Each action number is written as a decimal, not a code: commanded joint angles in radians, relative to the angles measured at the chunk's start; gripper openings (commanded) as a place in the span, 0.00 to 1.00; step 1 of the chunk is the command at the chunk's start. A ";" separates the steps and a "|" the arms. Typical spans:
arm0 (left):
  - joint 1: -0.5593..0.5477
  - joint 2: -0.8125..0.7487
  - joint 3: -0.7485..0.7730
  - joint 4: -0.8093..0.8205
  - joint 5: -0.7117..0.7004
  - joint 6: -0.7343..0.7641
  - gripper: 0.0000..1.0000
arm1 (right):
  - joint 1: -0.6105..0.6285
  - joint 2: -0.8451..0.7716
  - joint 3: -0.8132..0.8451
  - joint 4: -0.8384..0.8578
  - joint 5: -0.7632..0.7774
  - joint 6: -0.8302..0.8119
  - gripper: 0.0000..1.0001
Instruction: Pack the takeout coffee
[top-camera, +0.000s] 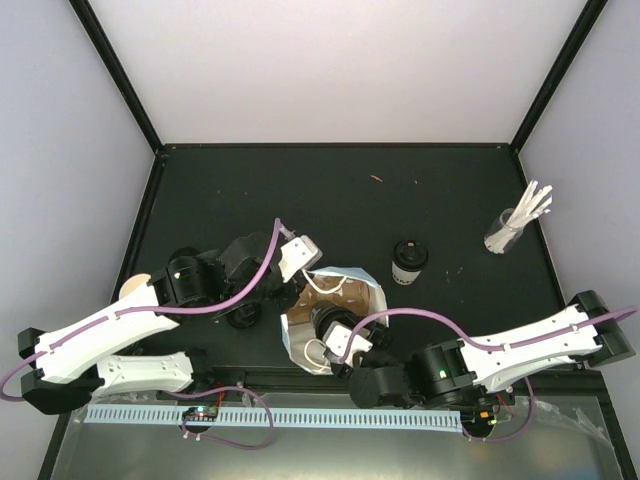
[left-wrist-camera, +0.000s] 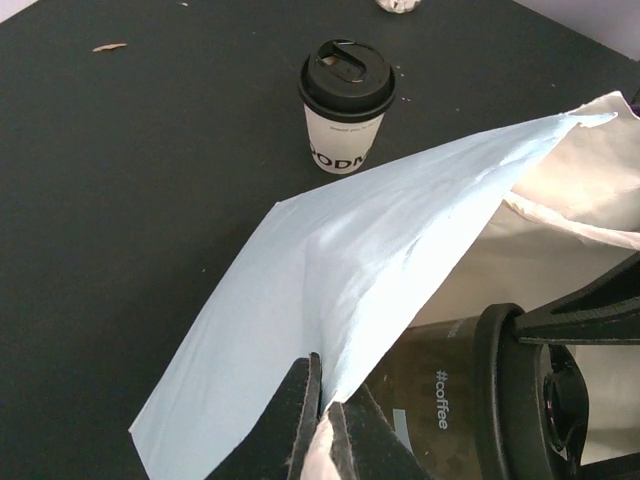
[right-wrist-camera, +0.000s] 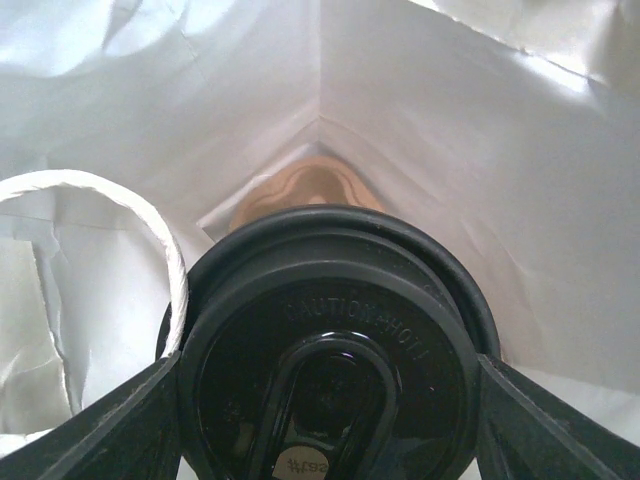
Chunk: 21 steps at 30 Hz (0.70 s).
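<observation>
From above, a dark surface (top-camera: 250, 190) fills your view. Near its centre a light-blue paper bag (top-camera: 372, 292) stands with its mouth open. Your left end effector (top-camera: 292, 280) reaches the bag from nine o'clock and is pressed together on its rim. Your right end effector (top-camera: 335, 332) comes in from five o'clock, sits in the bag's mouth and clasps a lidded cup (top-camera: 323, 320). A brown carrier (top-camera: 322, 291) shows inside the bag, just to the twelve o'clock side of that cup. A second cup (top-camera: 408, 262) stands upright on the surface at two o'clock from the bag, apart from it. A glass of white sticks (top-camera: 512, 228) stands farther out in the same direction.

In the left wrist view, your left end effector (left-wrist-camera: 322, 425) at six o'clock pinches the bag's (left-wrist-camera: 350, 260) pale-blue edge. The second cup (left-wrist-camera: 347, 105) stands at twelve o'clock. The lidded cup (left-wrist-camera: 440, 385) sits inside the bag at five o'clock.

In the right wrist view, the lidded cup's black lid (right-wrist-camera: 330, 340) fills the lower half. Your right end effector (right-wrist-camera: 330, 400) is spread wide, its fingers (right-wrist-camera: 110, 430) touching the lid at four and eight o'clock. The carrier (right-wrist-camera: 310, 190) lies at the bag's bottom, at twelve o'clock. A white handle (right-wrist-camera: 150, 215) curves in at nine o'clock.
</observation>
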 joint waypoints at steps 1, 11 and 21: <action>-0.006 0.001 0.022 -0.020 0.068 0.012 0.01 | 0.004 -0.049 -0.046 0.114 -0.039 -0.168 0.59; -0.009 0.001 0.015 -0.028 0.103 0.031 0.02 | -0.073 0.017 -0.022 0.083 -0.128 -0.304 0.58; -0.011 -0.032 -0.010 -0.027 0.124 0.046 0.02 | -0.117 0.019 -0.012 0.100 -0.191 -0.392 0.59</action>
